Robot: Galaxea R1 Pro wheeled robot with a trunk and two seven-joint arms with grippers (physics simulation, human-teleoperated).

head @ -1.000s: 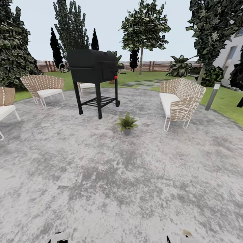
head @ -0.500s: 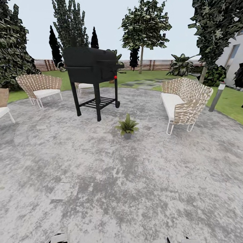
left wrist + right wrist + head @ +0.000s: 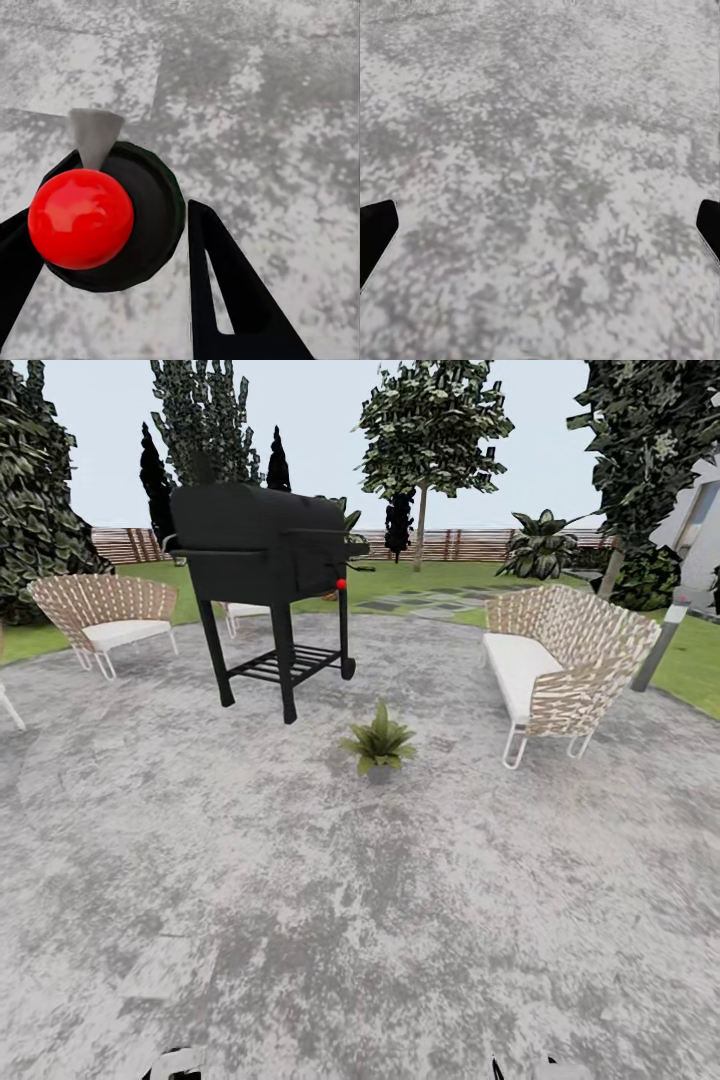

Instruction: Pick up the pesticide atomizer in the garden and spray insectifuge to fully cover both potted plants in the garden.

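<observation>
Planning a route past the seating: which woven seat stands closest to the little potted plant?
The long woven bench with the white cushion, right of the potted plant; the woven chair sits left of the grill.

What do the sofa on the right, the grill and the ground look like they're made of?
The sofa looks like woven wicker or rattan, tan strips crossing over a thin white frame, with a plain white cushion. The grill reads as matt black painted metal, going by its boxy body and thin legs, with one small red knob. The paving looks like rough mottled grey stone or concrete, though the render leaves that open.
</observation>
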